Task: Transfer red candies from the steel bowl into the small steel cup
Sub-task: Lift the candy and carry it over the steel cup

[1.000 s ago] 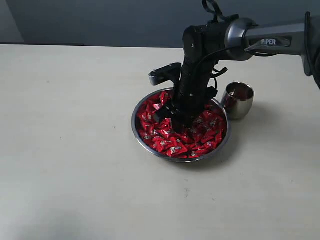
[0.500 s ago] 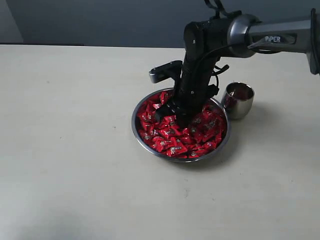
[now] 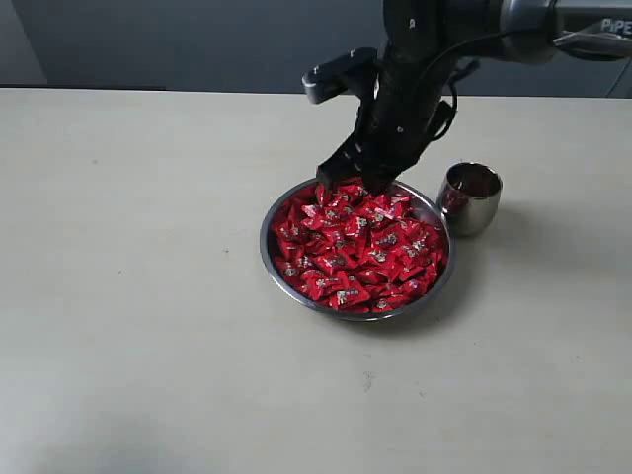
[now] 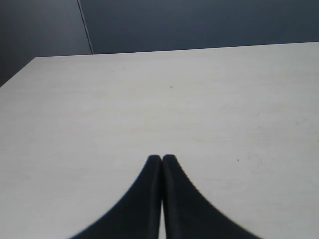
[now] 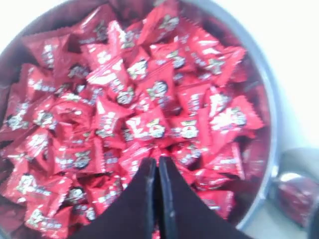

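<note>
Exterior view: the right gripper [image 3: 354, 180] hangs over the upper rim of the steel bowl [image 3: 264, 247], which is heaped with red candies [image 3: 360, 252]; the small steel cup [image 3: 472, 209] stands just right of the bowl on the pale table [image 3: 148, 296]. Only the right wrist view shows its jaws pressed together, no candy discernible between them; only the left wrist view shows the left gripper [image 4: 162, 160], likewise closed. One second earlier the right gripper was sunk among the candies at bowl centre. The arm reads "PIPE", cut by the upper right frame edge; wrapper print is illegible
</note>
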You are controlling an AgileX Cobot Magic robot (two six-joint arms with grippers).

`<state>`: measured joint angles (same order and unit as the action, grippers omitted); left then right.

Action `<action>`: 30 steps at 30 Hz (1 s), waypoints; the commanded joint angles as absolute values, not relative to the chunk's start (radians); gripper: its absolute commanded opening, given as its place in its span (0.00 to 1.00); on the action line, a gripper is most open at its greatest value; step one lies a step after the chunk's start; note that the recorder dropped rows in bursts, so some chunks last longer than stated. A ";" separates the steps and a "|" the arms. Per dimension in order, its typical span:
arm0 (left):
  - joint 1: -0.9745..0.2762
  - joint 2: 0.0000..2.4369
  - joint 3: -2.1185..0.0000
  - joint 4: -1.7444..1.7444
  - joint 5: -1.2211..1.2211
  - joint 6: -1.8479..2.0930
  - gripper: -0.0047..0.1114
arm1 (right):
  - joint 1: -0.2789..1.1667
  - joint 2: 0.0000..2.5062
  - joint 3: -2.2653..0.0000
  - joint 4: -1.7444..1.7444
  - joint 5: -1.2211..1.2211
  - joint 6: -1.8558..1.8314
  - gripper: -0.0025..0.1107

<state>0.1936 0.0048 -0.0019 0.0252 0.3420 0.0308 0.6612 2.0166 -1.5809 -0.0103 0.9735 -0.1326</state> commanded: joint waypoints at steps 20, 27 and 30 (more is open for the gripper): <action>0.187 0.000 0.000 0.027 0.334 0.029 0.04 | 0.328 2.019 -1.581 0.103 0.856 -0.132 0.02; 0.187 0.000 0.000 0.027 0.334 0.029 0.04 | 0.328 2.023 -1.581 0.095 0.890 -0.132 0.02; 0.187 0.000 0.000 0.027 0.334 0.029 0.04 | 0.328 2.023 -1.581 0.095 0.895 -0.132 0.02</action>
